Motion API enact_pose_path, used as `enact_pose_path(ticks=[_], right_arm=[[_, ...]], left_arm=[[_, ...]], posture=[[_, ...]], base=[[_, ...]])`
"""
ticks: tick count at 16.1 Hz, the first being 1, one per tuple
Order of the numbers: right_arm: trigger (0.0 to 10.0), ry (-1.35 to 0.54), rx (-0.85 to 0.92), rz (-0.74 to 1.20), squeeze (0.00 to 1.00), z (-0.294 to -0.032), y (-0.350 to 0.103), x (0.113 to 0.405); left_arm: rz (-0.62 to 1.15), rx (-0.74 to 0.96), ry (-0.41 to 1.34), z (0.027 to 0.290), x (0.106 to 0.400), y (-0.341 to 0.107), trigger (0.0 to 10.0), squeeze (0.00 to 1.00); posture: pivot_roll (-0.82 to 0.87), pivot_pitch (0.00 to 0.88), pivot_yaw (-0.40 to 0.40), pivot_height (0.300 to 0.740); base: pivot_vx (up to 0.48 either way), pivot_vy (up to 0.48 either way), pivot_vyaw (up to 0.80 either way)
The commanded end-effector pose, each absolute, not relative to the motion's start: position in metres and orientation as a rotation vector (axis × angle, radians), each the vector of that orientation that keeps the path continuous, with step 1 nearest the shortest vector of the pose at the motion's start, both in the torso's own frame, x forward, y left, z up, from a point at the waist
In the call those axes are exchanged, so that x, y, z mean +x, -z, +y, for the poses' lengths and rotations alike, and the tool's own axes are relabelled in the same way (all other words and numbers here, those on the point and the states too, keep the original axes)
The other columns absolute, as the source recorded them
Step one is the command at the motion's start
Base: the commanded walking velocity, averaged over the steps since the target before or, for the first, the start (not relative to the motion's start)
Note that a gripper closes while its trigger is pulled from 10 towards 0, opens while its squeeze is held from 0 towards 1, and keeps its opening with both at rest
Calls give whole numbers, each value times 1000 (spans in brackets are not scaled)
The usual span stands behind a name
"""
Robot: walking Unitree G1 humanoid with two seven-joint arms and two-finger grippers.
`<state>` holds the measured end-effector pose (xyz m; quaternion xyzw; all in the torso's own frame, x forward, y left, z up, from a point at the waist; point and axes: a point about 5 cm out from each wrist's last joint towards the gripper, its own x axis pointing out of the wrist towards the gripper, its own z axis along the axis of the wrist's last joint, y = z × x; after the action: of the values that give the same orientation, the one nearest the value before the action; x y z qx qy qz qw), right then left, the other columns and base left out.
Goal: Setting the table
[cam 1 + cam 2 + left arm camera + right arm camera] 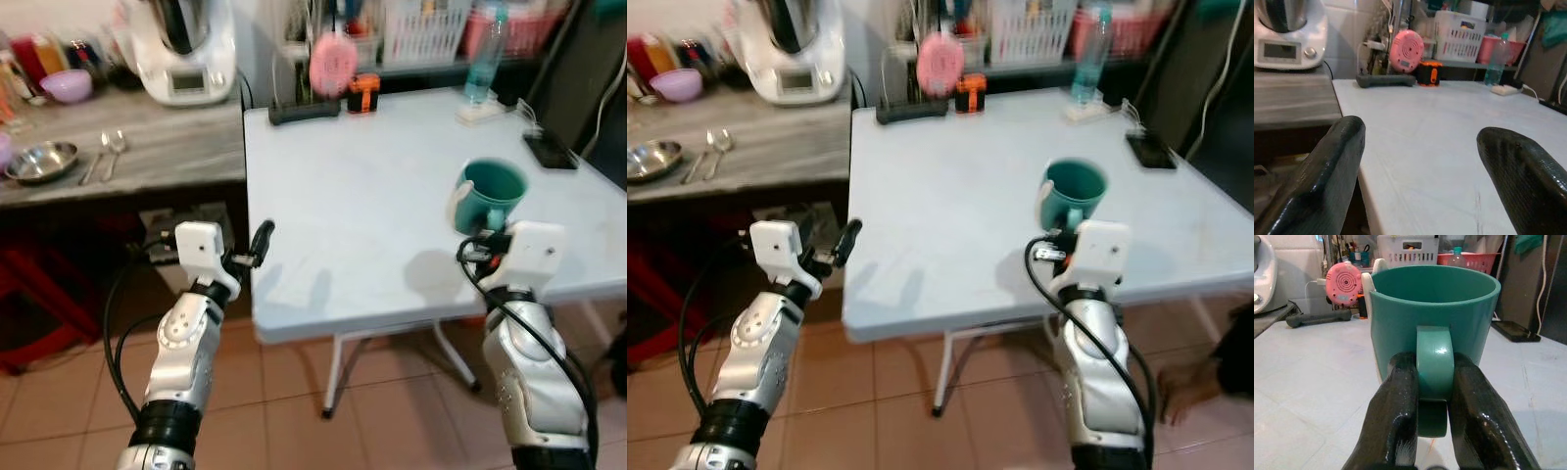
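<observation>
The teal ceramic mug (1434, 328) is pinched by its handle between the two black fingers of the right gripper (1433, 396) and is kept upright above the near right part of the pale blue folding table (372, 186), presumably so that it can be set down level as part of the table setting. The left gripper (1425, 171) is held with its fingers spread and empty at the table's near left edge. The mug's base does not touch the tabletop.
</observation>
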<state>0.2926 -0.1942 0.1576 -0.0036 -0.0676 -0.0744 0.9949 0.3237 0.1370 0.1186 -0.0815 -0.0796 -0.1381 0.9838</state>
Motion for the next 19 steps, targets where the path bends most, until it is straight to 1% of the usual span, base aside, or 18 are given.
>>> enact_pose_path(ticks=[1,4,7,8,11,15,17,19], right_arm=[[10000,151,-14,-166,0,-194,-165,292],[10000,137,-29,-173,0,-193,-165,290],[10000,123,-59,-187,0,-197,-166,283],[10000,123,-70,-185,0,-199,-165,282],[10000,127,-73,-185,0,-200,-165,282],[10000,115,-72,-195,0,-196,-167,280],[10000,109,-76,-191,0,-198,-165,274],[10000,102,-80,-171,0,-199,-160,271]], left_arm=[[-162,-155,278,133,324,-119,10000,0],[-172,-129,223,138,325,-121,10000,0],[-170,-85,134,156,322,-118,10000,0],[-165,-77,119,161,320,-116,10000,0],[-155,-74,118,159,316,-112,10000,0],[-160,-59,99,160,313,-111,10000,0],[-139,-24,86,170,300,-103,10000,0],[-127,-18,78,173,295,-101,10000,0]], posture=[[-104,5,67,740],[-103,6,67,740],[-99,8,65,740],[-99,8,65,740],[-99,8,65,740],[-94,7,64,740],[-93,14,66,740],[-93,14,66,740]], base=[[0,454,0],[0,454,0],[0,450,0],[0,450,431],[0,451,637],[0,454,0],[0,452,0],[0,454,0]])
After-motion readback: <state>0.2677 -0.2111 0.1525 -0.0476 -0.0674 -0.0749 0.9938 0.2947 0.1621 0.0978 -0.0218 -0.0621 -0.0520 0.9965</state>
